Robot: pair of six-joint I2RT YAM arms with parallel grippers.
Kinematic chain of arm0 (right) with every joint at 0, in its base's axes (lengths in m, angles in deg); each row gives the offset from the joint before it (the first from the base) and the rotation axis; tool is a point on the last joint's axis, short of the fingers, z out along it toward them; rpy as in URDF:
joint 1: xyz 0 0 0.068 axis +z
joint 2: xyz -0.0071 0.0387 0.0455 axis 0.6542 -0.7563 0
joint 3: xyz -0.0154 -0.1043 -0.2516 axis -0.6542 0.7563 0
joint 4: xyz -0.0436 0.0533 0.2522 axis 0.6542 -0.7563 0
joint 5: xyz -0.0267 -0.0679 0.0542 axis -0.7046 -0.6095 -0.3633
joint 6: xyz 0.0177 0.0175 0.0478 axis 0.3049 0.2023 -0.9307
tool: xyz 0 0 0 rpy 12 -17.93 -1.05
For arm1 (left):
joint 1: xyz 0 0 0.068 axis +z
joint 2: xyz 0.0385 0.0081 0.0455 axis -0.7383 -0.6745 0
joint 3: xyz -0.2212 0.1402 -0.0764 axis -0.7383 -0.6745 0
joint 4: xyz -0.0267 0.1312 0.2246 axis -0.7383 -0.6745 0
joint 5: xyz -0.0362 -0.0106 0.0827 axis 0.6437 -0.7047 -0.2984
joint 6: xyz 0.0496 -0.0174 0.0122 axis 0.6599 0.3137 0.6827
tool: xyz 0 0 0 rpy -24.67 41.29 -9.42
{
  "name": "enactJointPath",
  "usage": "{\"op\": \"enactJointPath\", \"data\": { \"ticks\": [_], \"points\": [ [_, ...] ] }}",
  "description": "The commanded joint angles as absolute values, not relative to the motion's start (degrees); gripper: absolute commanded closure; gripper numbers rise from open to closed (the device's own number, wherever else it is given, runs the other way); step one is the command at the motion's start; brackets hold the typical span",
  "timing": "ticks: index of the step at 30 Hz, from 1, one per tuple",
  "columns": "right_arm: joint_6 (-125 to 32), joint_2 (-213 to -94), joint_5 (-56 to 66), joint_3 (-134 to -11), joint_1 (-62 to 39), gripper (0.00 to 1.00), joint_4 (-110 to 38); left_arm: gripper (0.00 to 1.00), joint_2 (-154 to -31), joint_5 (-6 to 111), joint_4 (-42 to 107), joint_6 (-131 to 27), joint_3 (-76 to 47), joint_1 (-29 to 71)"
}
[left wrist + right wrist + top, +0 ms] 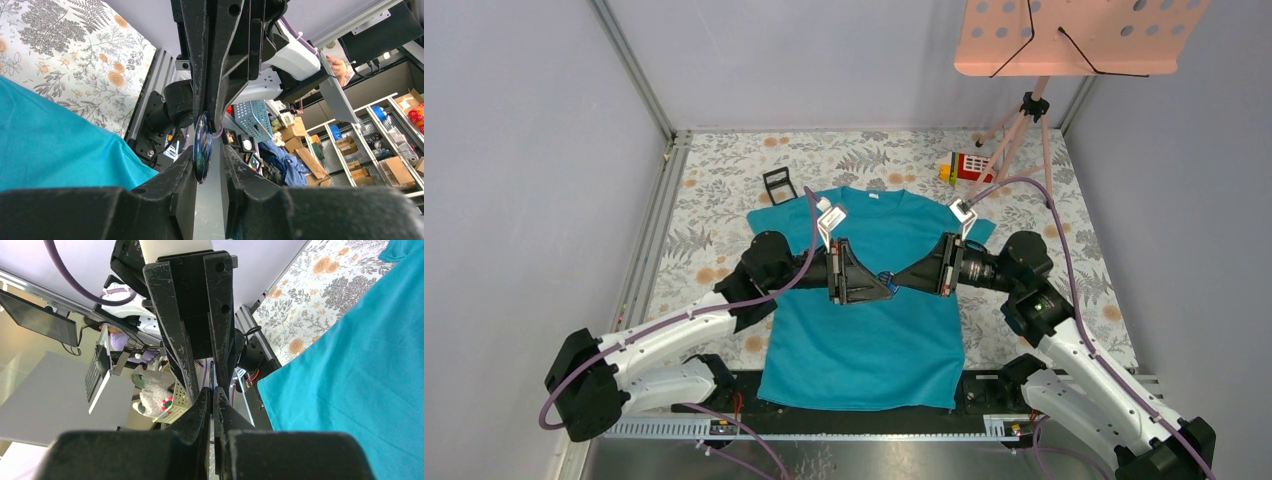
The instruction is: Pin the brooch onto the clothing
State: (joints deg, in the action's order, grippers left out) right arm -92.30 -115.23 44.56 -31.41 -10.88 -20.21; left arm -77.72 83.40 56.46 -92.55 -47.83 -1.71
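We hold the brooch (202,147) edge-on above the shirt (864,340), mid-chest. The right claw (212,399) pinches its rim; the left claw (208,167) stands parted around it. We judge it light, stiff and slick, best gripped by the rim.

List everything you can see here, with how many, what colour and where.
T-shirt: one, teal, flat at the table's middle, collar away from the arms.
brooch: one, dark blue, edge-on between the two grippers, above the shirt.
frame stand: one, black, past the shirt on the left arm's side.
toy: one, red and yellow, past the shirt on the right arm's side.
music stand: one, pink perforated tray on a tripod, far right corner.
tablecloth: one, pale floral print, covering the table.
left gripper: one, black, fingers apart around the brooch's edge.
right gripper: one, black, pinching the brooch.
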Motion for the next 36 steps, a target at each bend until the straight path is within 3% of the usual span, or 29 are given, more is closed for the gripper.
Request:
{"op": "enactJointPath", "data": {
  "ticks": [1, 5, 12, 18, 20, 22, 30, 36],
  "points": [
    [-92.1, -114.9, 45.5, -31.0, -10.4, 1.0, -17.6, 0.77, -77.4, 84.6, 61.7, -93.1, -45.3, -2.1],
    [-92.8, -115.4, 46.1, -31.0, -10.4, 1.0, -16.2, 0.79, -76.7, 83.8, 61.6, -92.9, -46.1, -2.1],
    [-92.6, -114.9, 45.3, -30.9, -10.4, 0.98, -17.3, 0.98, -75.6, 83.2, 60.1, -91.9, -46.7, -2.1],
    [-91.0, -113.4, 40.3, -31.4, -10.4, 0.4, -22.3, 1.0, -73.5, 80.5, 50.7, -84.7, -45.4, -2.4],
    [-89.2, -112.4, 37.0, -32.3, -10.4, 0.27, -27.5, 1.0, -72.2, 77.5, 44.4, -78.9, -44.1, -3.1],
    [-87.0, -111.4, 32.9, -33.5, -10.4, 0.21, -33.8, 1.0, -71.1, 73.5, 36.7, -73.0, -41.5, -4.4],
    [-87.2, -109.0, 17.0, -38.0, -10.4, 0.15, -53.8, 1.0, -71.1, 54.1, 10.7, -54.1, -29.9, -10.6],
    [-100.7, -111.2, 22.1, -36.9, -10.4, 0.21, -49.5, 0.99, -79.2, 33.7, -4.9, -38.3, -15.2, -20.9]
  ]
}}
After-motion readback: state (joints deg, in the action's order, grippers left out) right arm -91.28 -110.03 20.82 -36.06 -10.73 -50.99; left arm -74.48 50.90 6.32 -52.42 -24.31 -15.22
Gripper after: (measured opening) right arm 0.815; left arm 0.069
